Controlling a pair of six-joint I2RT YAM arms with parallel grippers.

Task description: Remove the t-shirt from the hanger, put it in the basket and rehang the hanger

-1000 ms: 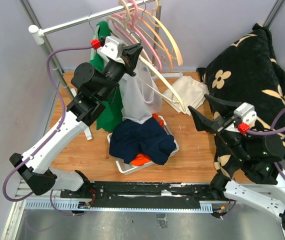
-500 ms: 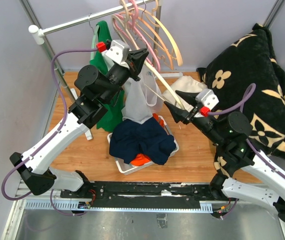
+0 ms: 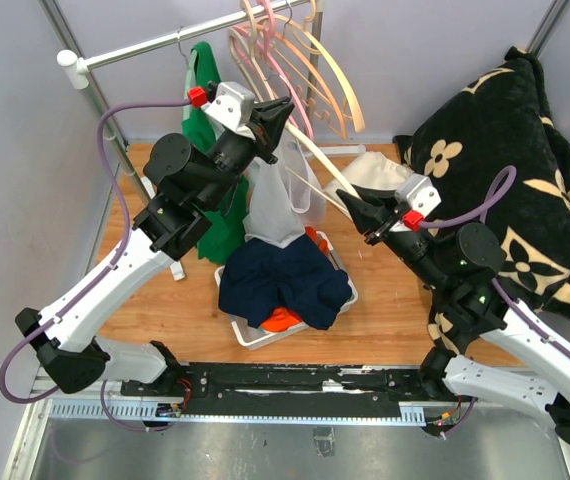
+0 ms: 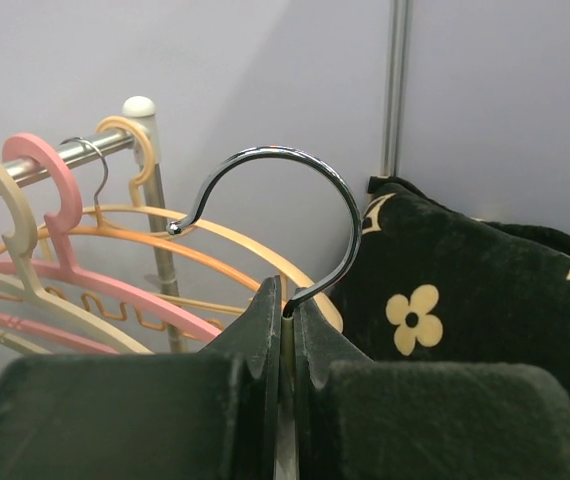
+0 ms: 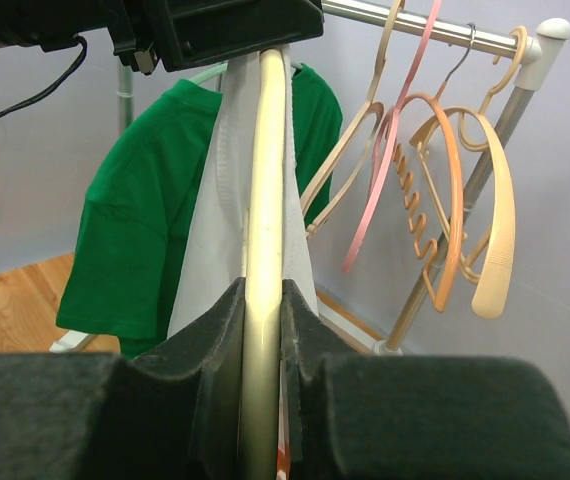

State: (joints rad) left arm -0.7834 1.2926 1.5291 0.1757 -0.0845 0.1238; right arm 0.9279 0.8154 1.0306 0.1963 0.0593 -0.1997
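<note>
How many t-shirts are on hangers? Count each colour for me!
Green t-shirt: 1, hanging from the rail
White t-shirt: 1, on the cream hanger
Total: 2

The hook is polished metal, mirror-bright — the hanger is smooth, glossy cream plastic. The t-shirt is thin white cloth, the green shirt matt cloth. Far right, the blanket looks plush; the table is smooth wood.
</note>
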